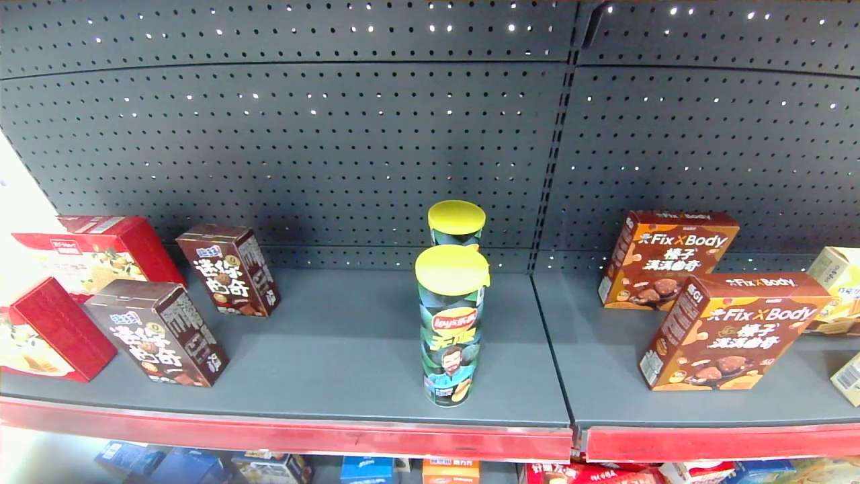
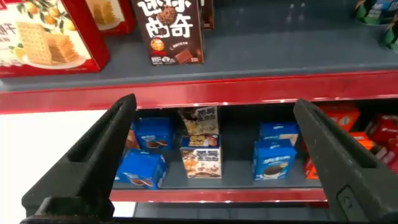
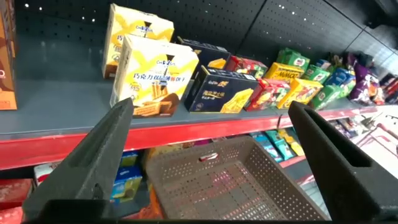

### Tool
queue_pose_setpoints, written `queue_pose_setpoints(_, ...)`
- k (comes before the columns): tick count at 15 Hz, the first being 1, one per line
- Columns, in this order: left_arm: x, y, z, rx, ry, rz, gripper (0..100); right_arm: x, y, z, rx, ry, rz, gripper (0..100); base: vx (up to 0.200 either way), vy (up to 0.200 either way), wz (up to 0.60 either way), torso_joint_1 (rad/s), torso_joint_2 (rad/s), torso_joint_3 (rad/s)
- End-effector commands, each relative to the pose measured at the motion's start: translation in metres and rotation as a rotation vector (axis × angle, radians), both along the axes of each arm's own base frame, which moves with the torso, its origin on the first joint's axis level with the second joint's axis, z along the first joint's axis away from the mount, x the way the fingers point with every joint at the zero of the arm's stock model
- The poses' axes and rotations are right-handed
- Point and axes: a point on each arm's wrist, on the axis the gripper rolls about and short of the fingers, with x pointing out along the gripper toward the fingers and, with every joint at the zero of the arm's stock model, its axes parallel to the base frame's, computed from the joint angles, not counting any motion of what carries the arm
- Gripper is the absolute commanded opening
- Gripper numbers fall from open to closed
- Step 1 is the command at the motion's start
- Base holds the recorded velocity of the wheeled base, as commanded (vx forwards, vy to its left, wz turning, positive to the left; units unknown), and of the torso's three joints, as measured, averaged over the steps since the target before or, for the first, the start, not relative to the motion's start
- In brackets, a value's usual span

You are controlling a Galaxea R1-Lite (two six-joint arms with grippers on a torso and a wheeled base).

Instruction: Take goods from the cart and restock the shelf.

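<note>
Two tall chip cans with yellow lids stand mid-shelf, one (image 1: 451, 326) in front of the other (image 1: 457, 224). My left gripper (image 2: 214, 104) is open with nothing between its fingers (image 2: 93, 162), level with the shelf's red front edge (image 2: 249, 87) and below a dark brown cookie box (image 2: 171, 31). My right gripper (image 3: 211, 107) is open and holds nothing, hanging over the cart's grey perforated basket (image 3: 217, 180), in front of the shelf section with yellow boxes (image 3: 152, 78).
Dark brown boxes (image 1: 158, 333) and red cracker boxes (image 1: 94, 252) fill the shelf's left part; orange-brown boxes (image 1: 732, 329) and yellow boxes (image 1: 836, 275) stand at the right. Bare shelf board (image 1: 349, 349) lies around the cans. Blue boxes (image 2: 273, 158) line the lower shelf.
</note>
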Motion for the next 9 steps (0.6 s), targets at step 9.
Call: queue_pose_setpoints(9, 0.0, 0.0, 0.0, -0.047, 0.005, 0.007, 100, -0.011, -0.012, 0.02, 0.106, -0.092, -0.032, 100, 0.0, 0.0, 0.0, 0.0, 0.0, 0.0)
